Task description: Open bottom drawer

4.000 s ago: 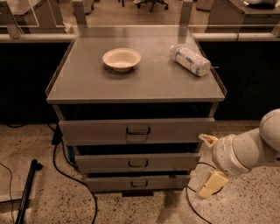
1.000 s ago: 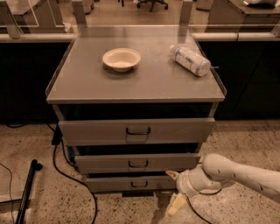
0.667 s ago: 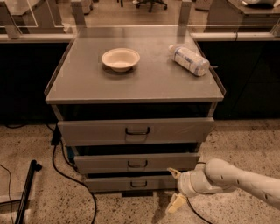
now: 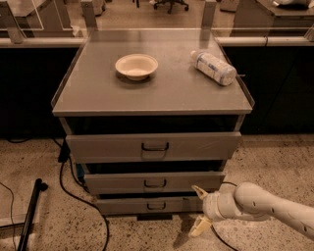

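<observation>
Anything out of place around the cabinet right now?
Only the bottle lies on its side, near the right edge of the cabinet top. The bowl sits upright. The gripper, open, is low right of the bottom drawer, off its handle.

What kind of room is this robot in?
Probably an office or lab: a rolling chair stands behind, glass partitions line the back, and a grey drawer cabinet sits on a speckled floor. The gripper hangs open near the floor beside the bottom drawer.

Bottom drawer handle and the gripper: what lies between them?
Only the plain grey front of the bottom drawer. The camera view shows the open gripper low at that front's right end, with no object between it and the handle.
</observation>
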`<act>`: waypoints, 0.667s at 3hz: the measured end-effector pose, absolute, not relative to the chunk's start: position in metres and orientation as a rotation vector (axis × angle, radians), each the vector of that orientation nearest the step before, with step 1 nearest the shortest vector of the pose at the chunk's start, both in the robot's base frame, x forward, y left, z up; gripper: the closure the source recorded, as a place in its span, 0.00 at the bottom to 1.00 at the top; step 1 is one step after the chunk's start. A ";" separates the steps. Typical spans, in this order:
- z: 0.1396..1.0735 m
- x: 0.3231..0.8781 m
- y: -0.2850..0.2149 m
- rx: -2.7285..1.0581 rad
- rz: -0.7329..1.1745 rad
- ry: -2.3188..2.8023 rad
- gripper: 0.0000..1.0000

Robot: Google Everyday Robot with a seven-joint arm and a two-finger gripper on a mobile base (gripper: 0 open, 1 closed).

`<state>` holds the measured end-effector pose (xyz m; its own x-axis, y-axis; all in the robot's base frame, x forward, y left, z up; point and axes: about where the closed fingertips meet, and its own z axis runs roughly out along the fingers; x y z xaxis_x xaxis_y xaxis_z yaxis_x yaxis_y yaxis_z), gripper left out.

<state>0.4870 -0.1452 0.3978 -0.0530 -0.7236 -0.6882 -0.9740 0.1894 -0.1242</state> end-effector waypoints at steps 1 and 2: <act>0.390 0.481 -0.138 -1.617 0.509 1.831 0.00; 0.365 0.476 -0.141 -1.597 0.576 1.843 0.00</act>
<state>0.4760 -0.1412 0.3648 -0.0720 -0.7094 -0.7012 -0.9824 0.1720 -0.0731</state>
